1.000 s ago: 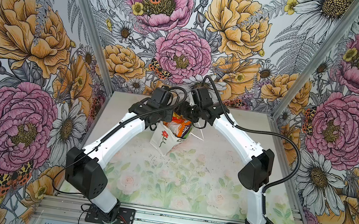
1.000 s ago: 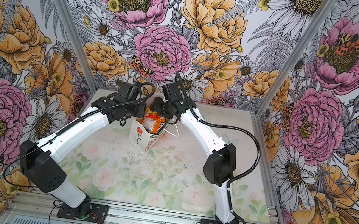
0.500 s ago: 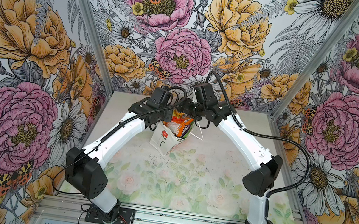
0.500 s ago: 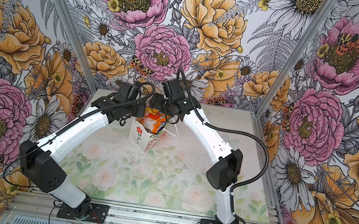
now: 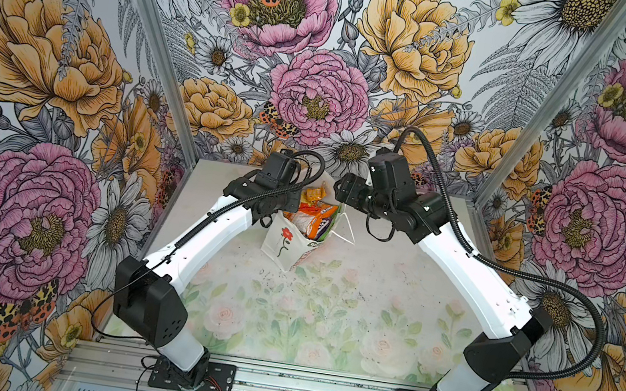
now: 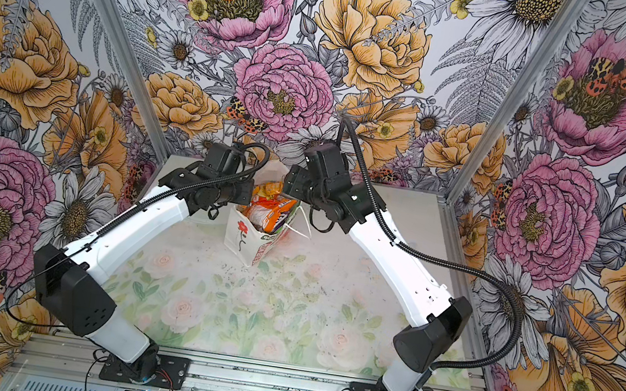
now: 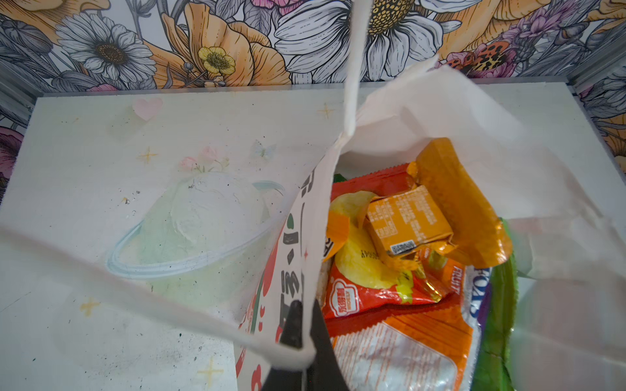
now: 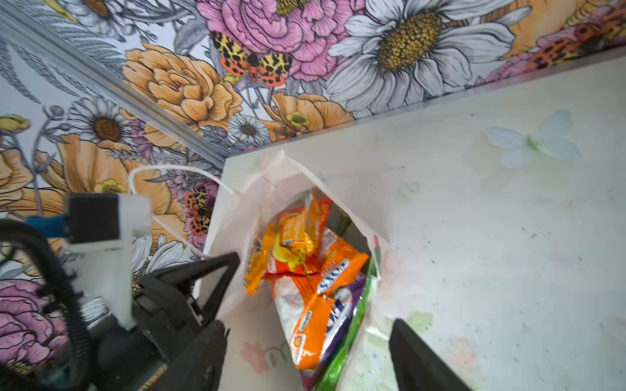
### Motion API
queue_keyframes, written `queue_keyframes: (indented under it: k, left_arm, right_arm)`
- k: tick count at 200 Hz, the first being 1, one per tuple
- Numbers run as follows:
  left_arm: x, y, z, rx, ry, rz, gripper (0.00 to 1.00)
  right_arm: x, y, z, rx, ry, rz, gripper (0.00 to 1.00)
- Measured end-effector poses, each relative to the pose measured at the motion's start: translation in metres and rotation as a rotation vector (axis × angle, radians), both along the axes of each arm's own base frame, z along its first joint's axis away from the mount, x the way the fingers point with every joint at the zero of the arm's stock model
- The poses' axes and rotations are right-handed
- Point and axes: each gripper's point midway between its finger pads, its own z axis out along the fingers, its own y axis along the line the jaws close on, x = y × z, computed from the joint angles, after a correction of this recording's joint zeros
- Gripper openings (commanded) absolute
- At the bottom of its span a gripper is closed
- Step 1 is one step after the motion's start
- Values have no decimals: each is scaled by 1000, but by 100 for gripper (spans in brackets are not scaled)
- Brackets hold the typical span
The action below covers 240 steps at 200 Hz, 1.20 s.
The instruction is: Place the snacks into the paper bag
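The paper bag (image 5: 282,242) (image 6: 242,232) stands upright at the back middle of the table, white with a red flower. The snacks (image 5: 310,215) (image 6: 268,209) fill it to the rim: small orange wrappers (image 7: 406,223), a red packet (image 7: 369,281), a big orange packet (image 7: 399,345), the FOX'S packet (image 8: 332,287) and a green one (image 8: 342,355). My left gripper (image 7: 305,325) is shut on the bag's left wall at the rim, beside a cord handle (image 7: 352,67). Over the bag's right side my right gripper (image 8: 306,335) (image 5: 340,196) hangs open, holding nothing.
The flowered back wall (image 5: 317,100) rises close behind the bag. A loose cord handle (image 5: 346,231) droops off the bag's right side. Both forearms (image 5: 212,236) (image 5: 460,269) slant in from the front corners. The flower-printed table mat (image 5: 305,321) lies in front.
The right arm's elbow has swung out to the right and toward the front, and its gripper has drawn back a little from the bag's mouth. The left gripper and the bag have not moved.
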Motion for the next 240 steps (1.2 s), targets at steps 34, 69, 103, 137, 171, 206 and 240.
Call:
queue_keyframes:
  k: [34, 69, 103, 137, 171, 206, 240]
  left_arm:
    - [0, 0, 0, 0, 0, 0, 0]
    - [0, 0, 0, 0, 0, 0, 0]
    - [0, 0, 0, 0, 0, 0, 0]
    - [0, -1, 0, -2, 1, -4, 0]
    - [-1, -2, 0, -2, 2, -6, 0]
    - [-8, 0, -3, 8, 40, -14, 0]
    - [-17, -4, 8, -16, 69, -31, 0]
  right_arm:
    - [-11, 4, -54, -83, 93, -8, 69]
    - [-14, 15, -78, -115, 135, 3, 52]
    - [-14, 21, -89, -124, 155, 10, 36]
    - [-12, 28, -107, -144, 191, 24, 13]
    - [-7, 37, -104, -145, 196, 51, 0]
    - [-6, 41, -76, -140, 160, 86, 0]
    - [-1, 32, -33, -118, 102, 90, 0]
